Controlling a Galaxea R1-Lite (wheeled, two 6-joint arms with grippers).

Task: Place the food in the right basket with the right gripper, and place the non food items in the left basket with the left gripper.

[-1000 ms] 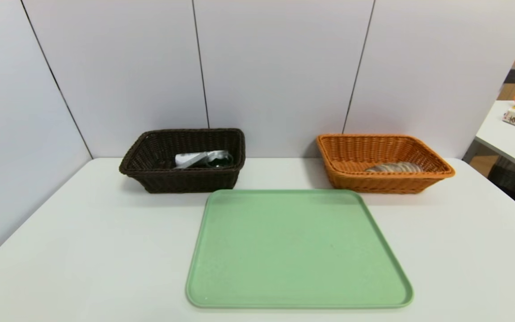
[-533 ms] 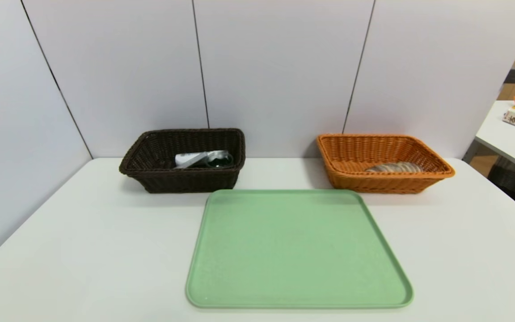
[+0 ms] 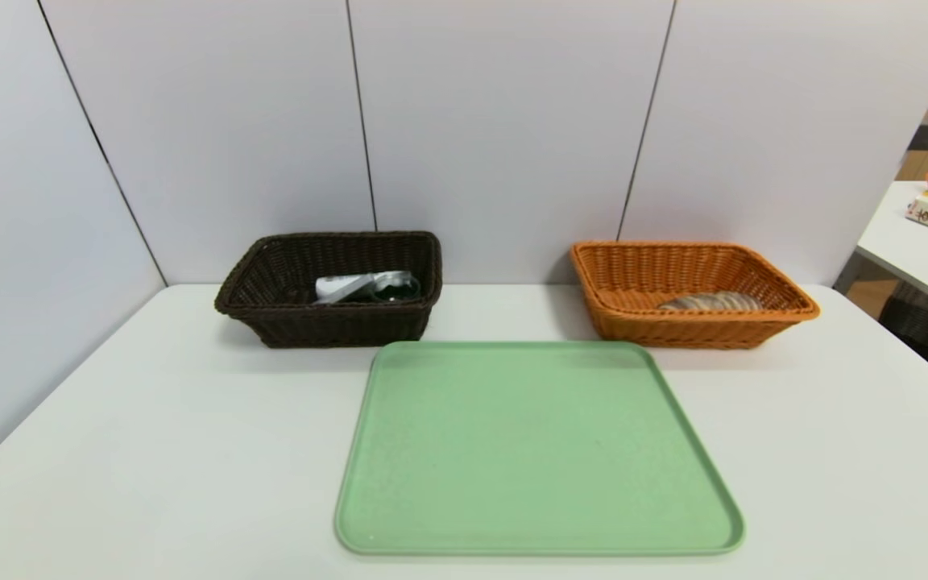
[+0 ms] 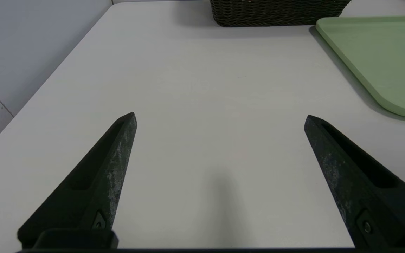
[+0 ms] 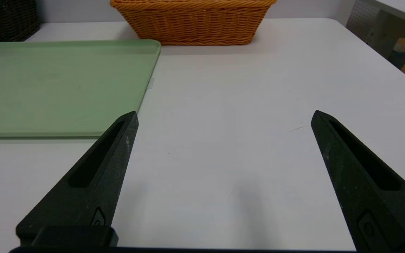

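Observation:
At the back left stands the dark brown left basket (image 3: 271, 310), holding a white and silver item (image 3: 363, 286) beside something dark and round. The orange right basket (image 3: 625, 306) at the back right holds a flat grey-brown food item (image 3: 710, 302). A green tray (image 3: 536, 451) lies bare in the middle. Neither arm shows in the head view. My left gripper (image 4: 220, 117) hangs open over bare table, near the tray's (image 4: 381, 56) left side, the brown basket (image 4: 276, 14) far ahead. My right gripper (image 5: 223, 116) is open over bare table right of the tray (image 5: 58, 80), facing the orange basket (image 5: 192, 24).
The white table (image 3: 126, 451) ends at grey wall panels behind and on the left. A second table (image 3: 923, 250) with colourful packets stands off to the right, past the table's right edge.

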